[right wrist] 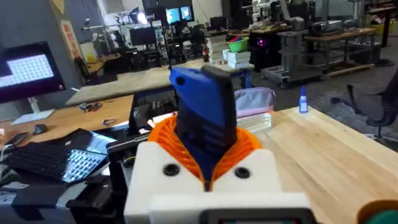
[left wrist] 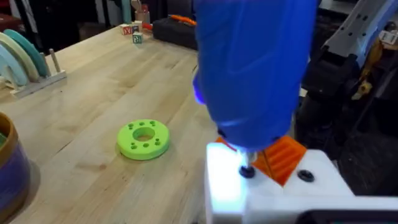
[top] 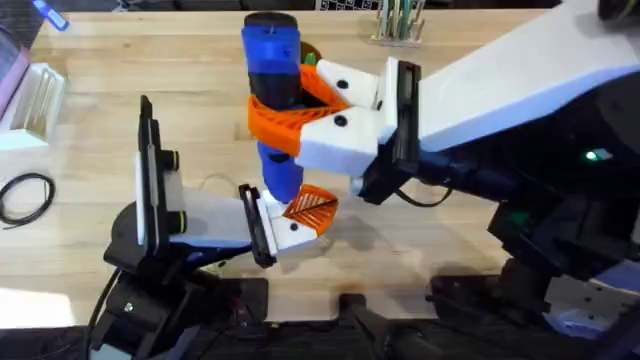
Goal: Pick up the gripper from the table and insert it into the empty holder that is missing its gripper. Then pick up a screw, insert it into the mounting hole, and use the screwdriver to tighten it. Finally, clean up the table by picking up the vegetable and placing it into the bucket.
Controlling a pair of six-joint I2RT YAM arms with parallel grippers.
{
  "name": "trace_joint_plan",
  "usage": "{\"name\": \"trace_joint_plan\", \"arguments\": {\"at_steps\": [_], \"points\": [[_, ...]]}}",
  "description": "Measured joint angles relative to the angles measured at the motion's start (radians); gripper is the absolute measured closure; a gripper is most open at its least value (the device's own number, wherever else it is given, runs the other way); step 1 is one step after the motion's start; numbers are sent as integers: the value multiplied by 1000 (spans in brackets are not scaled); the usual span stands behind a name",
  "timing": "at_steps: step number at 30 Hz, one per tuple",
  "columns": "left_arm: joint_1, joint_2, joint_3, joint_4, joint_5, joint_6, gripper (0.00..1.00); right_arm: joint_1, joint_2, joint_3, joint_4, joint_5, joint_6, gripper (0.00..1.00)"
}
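My right gripper [top: 292,108] is shut on the blue screwdriver [top: 272,70], which stands upright with its orange pads [right wrist: 249,146] on both sides of the body. The thin bit [left wrist: 247,168] points down onto a dark screw head in the white holder block [left wrist: 273,190] at my left gripper [top: 300,215]. An orange wedge, the gripper [left wrist: 285,157], sits in that block just beside the bit. The bucket [left wrist: 9,171], blue with a tan rim, stands on the table [left wrist: 112,93] off to the side. The vegetable is out of view.
A bright green disc with holes [left wrist: 143,138] lies on the table near the screwdriver. A black cable loop [top: 25,195] is at the left. A rack of plates is at the far edge.
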State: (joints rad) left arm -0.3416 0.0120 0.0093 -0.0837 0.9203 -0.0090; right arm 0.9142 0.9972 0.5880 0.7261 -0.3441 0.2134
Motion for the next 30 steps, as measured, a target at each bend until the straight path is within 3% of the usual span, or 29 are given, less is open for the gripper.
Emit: {"name": "trace_joint_plan", "arguments": {"at_steps": [8,15,20,25,30], "points": [[0,0,0,1,0,1,986,-6,0,0,17,-3,0,979],[0,-1,0,1,-4,2,986,-102,-84,-6,126,-3,2,979],[0,-1,0,1,-4,1,986,-113,-107,-3,99,-1,-13,979],[0,-1,0,1,-4,2,986,-171,-100,-3,-173,80,-216,979],[0,-1,0,1,-4,2,986,-327,-13,-3,-383,350,-609,980]]}}
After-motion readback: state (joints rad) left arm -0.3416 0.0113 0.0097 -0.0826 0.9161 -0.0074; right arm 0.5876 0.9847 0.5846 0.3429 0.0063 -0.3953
